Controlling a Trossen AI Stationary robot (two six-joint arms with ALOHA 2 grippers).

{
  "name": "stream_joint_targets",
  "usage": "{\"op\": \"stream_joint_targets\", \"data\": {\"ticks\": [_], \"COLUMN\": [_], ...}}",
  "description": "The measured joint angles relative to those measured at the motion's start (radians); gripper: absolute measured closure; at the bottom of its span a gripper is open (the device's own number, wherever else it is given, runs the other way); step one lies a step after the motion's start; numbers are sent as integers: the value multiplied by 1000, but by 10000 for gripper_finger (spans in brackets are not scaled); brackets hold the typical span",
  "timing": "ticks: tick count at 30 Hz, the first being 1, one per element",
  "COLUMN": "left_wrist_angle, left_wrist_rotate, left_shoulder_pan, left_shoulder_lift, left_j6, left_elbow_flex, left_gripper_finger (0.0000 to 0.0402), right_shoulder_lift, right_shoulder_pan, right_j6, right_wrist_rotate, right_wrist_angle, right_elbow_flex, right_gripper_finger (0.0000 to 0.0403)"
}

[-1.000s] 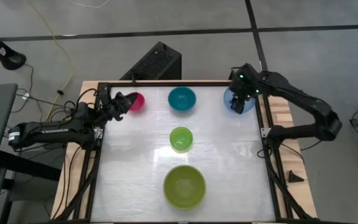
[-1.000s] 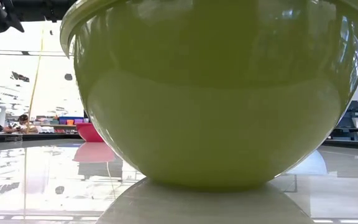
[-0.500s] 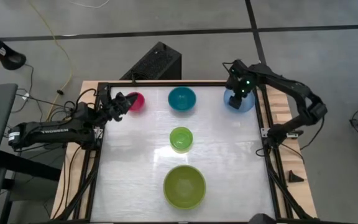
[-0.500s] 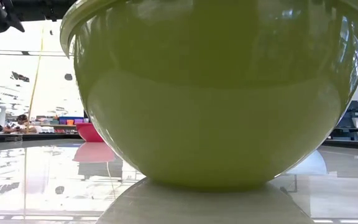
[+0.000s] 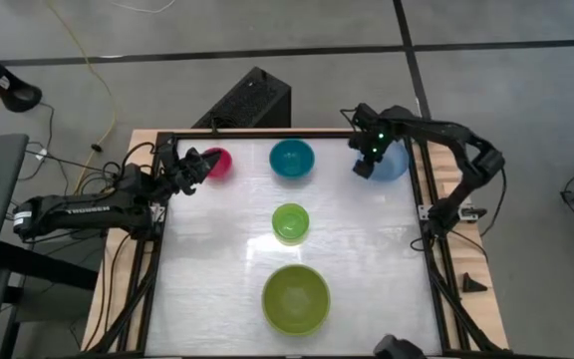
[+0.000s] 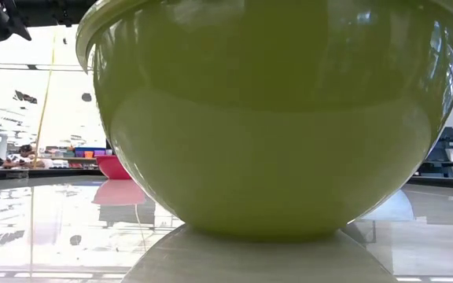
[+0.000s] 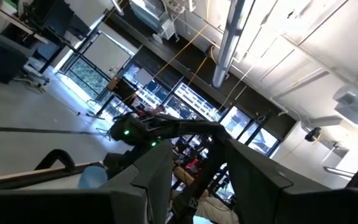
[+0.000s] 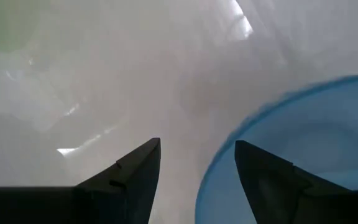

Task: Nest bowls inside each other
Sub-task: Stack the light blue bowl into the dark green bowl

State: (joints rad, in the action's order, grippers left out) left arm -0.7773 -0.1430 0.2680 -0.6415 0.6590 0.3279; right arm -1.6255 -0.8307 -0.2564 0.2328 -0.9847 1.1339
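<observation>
Two pincers I'm watching: my right gripper (image 5: 363,168) hangs spread, fingers (image 8: 263,180) straddling the light blue bowl's (image 5: 393,163) near rim. My left gripper (image 5: 195,166) sits partly spread beside the pink bowl (image 5: 218,163); it pinches nothing.

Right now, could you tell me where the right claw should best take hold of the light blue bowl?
On its thin rim, from above. The light blue bowl sits upright and open, and the right claw already hangs open over the rim edge nearest the teal bowl, one finger on either side of it.
</observation>
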Motion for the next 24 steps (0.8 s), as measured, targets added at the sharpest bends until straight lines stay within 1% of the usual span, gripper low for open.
{"op": "stream_joint_targets", "data": {"ticks": [5, 8, 11, 13, 15, 17, 21, 24], "left_wrist_angle": [0, 0, 0, 0, 0, 1, 2, 5], "left_wrist_rotate": [-1, -1, -2, -2, -2, -2, -3, -3], "left_shoulder_pan": [0, 0, 0, 0, 0, 0, 0, 0], "left_shoulder_lift": [0, 0, 0, 0, 0, 0, 0, 0], "left_j6": [0, 0, 5, 8, 8, 8, 3, 0], "left_elbow_flex": [0, 0, 0, 0, 0, 0, 0, 0], "left_gripper_finger": [262, 262, 262, 262, 262, 262, 262, 262], "right_shoulder_lift": [-102, -155, -177, -171, -144, -100, 27, 150], "right_shoulder_pan": [-1, -2, 7, 16, 30, 44, 69, 88], "right_j6": [53, 65, 68, 72, 79, 75, 63, 103], "right_wrist_rotate": [-87, -100, -99, -81, -69, -52, 18, 113], "right_wrist_angle": [10, 3, -16, -24, -30, -20, -4, -12], "right_elbow_flex": [0, 0, 0, 1, 2, 4, 0, -4], "right_gripper_finger": [161, 178, 228, 278, 329, 362, 370, 369]}}
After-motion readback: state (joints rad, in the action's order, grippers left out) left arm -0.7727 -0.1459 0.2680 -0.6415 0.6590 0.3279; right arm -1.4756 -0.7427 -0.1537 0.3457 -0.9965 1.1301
